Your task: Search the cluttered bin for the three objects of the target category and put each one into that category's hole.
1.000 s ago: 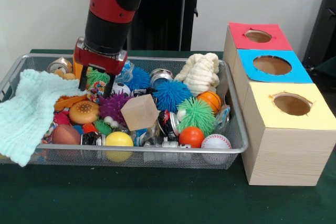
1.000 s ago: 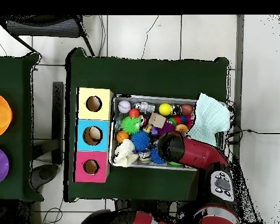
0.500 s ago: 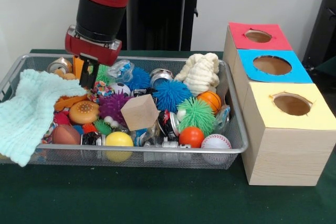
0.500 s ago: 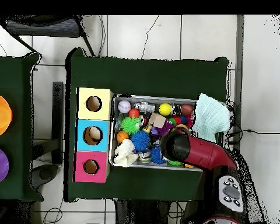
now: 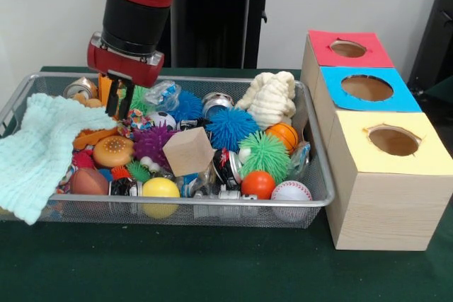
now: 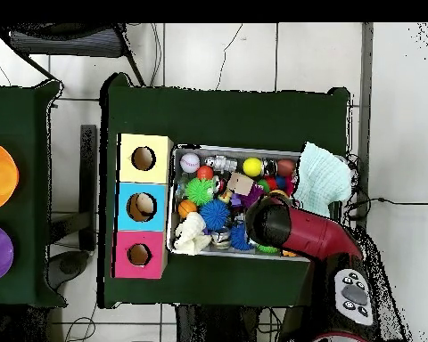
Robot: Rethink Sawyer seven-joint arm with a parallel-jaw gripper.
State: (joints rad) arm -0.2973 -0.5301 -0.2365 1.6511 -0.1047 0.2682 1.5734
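1 upright arm (image 5: 138, 5) poises end effector (image 5: 117, 107) over bin (image 5: 212, 206).

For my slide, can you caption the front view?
Red robot arm's gripper hovers over a wire bin packed with toys.

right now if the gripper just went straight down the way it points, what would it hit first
Most likely the orange toy lying beside the light blue cloth at the left end of the wire bin. The gripper points down just above it, though depth is hard to judge, so the colourful ball next to it is possible.
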